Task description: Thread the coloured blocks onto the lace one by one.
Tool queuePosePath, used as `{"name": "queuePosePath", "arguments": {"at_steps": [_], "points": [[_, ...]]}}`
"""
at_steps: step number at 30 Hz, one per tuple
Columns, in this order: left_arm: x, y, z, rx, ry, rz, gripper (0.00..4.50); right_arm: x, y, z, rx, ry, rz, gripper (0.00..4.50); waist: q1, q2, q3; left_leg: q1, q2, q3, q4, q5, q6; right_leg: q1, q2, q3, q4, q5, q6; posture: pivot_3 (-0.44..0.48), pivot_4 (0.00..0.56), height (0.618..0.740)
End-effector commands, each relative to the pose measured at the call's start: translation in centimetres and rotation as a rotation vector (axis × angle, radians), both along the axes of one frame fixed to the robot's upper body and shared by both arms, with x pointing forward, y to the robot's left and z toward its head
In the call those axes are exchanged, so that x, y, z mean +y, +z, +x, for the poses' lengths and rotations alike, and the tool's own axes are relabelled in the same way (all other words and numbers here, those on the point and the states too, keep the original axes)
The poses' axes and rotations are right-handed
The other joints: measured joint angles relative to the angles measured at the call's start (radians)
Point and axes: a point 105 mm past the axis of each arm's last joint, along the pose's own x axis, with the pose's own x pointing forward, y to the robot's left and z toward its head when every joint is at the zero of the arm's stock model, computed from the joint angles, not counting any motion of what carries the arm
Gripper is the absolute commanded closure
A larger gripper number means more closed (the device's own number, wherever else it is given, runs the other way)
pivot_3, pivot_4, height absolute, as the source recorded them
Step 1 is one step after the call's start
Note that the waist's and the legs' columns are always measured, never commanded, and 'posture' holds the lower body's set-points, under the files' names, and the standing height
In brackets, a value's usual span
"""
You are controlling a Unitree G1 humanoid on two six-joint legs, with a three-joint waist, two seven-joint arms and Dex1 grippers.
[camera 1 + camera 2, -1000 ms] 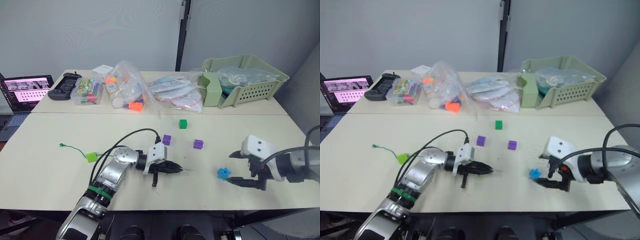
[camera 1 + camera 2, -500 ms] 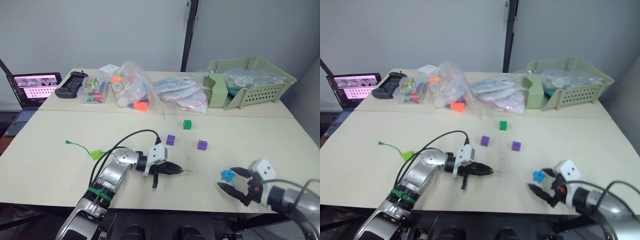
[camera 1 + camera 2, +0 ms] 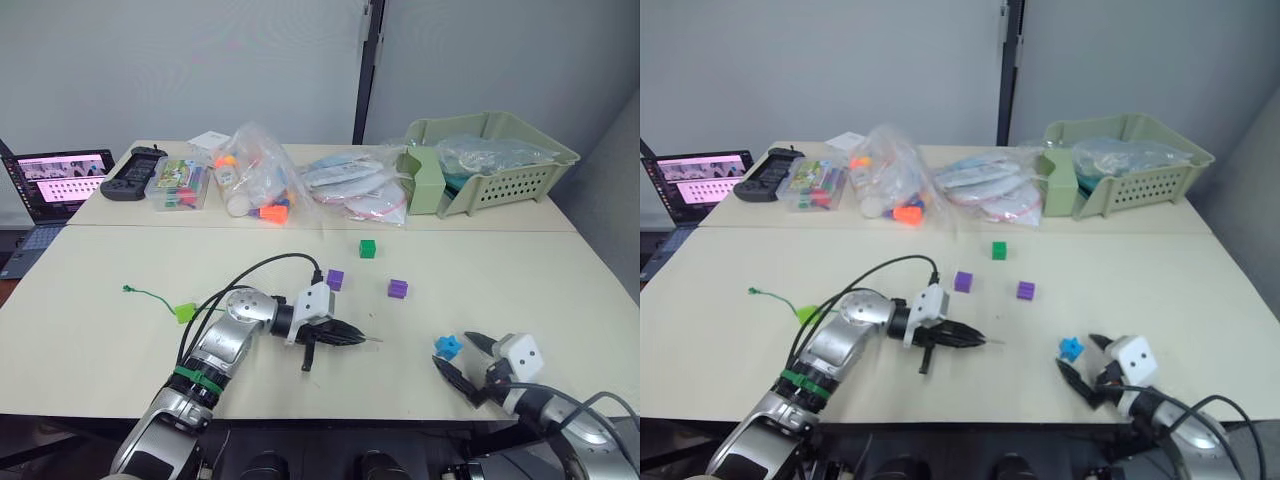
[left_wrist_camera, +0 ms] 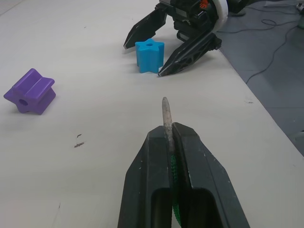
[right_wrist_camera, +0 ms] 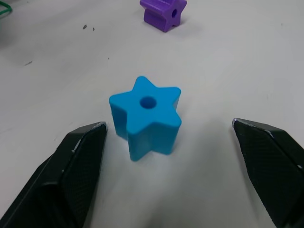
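A blue star-shaped block [image 5: 146,116] with a hole through it lies near the table's front right. My right gripper [image 3: 459,359] is open, one finger on each side of the block, not touching it. My left gripper [image 3: 347,338] is shut on the lace's stiff grey tip [image 4: 166,115], which points toward the blue block. The green lace [image 3: 150,297] trails left to a knot, with a lime green block [image 3: 184,312] on it. Two purple blocks [image 3: 334,279] [image 3: 397,288] and a dark green block [image 3: 367,248] lie loose mid-table.
Along the back of the table stand a laptop [image 3: 60,178], a black controller [image 3: 128,163], a clear box [image 3: 180,184], clear bags of toys [image 3: 255,180] and a green basket [image 3: 490,160]. The table's front edge runs just under my right gripper.
My right arm has dropped low at the table's front edge and its fingers now straddle the blue block from the front. The left gripper holds still with the lace tip.
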Motion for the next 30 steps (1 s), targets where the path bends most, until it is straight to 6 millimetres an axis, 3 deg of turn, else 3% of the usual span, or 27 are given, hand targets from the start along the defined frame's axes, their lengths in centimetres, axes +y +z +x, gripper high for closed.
{"name": "queuePosePath", "arguments": {"at_steps": [1,6,11,20,25,30], "points": [[-0.2,1.0,0.0,-0.022,-0.010,-0.016,4.50,0.0,-0.4,0.2,-0.015,0.002,0.007,1.58,0.000,0.000,0.000,0.000,0.000,0.000,0.000,0.000,0.000,0.000,0.000,0.000,0.000,0.000,0.000,0.000,0.150,0.734],[-0.1,1.0,0.0,-0.021,-0.009,-0.013,4.50,0.4,-0.3,0.1,-0.031,0.016,0.045,3.16,0.001,0.000,0.000,0.001,0.000,0.000,0.000,0.000,0.000,0.001,0.000,0.000,0.000,0.000,0.000,0.000,0.150,0.734],[-0.1,0.9,-0.1,-0.020,-0.010,-0.014,4.50,0.2,1.3,0.0,-0.066,0.030,0.002,3.19,0.002,0.000,0.000,0.001,0.000,0.000,0.000,0.000,0.000,0.001,0.000,0.000,0.000,0.000,0.000,0.000,0.150,0.734],[-0.8,0.3,-0.3,-0.010,-0.005,-0.024,4.50,0.3,4.1,0.0,0.231,0.482,-0.791,3.19,-0.001,0.003,-0.001,0.000,0.000,0.000,0.000,0.000,0.000,-0.001,0.001,0.001,0.001,0.000,0.000,0.000,0.150,0.734],[-1.0,0.1,-0.4,-0.008,0.003,-0.034,4.50,0.8,5.7,0.8,0.372,0.637,-0.971,3.19,-0.001,0.003,-0.001,-0.001,0.000,0.000,0.000,0.000,0.000,-0.002,0.000,0.000,0.000,0.000,0.000,0.000,0.150,0.734],[-1.0,0.0,-0.5,-0.010,0.015,-0.039,4.50,2.6,6.5,2.7,0.431,0.722,-1.020,3.19,0.000,0.002,-0.001,-0.001,0.000,0.000,0.001,0.000,0.000,-0.002,0.000,0.000,0.000,0.000,0.000,0.000,0.150,0.734]]}}
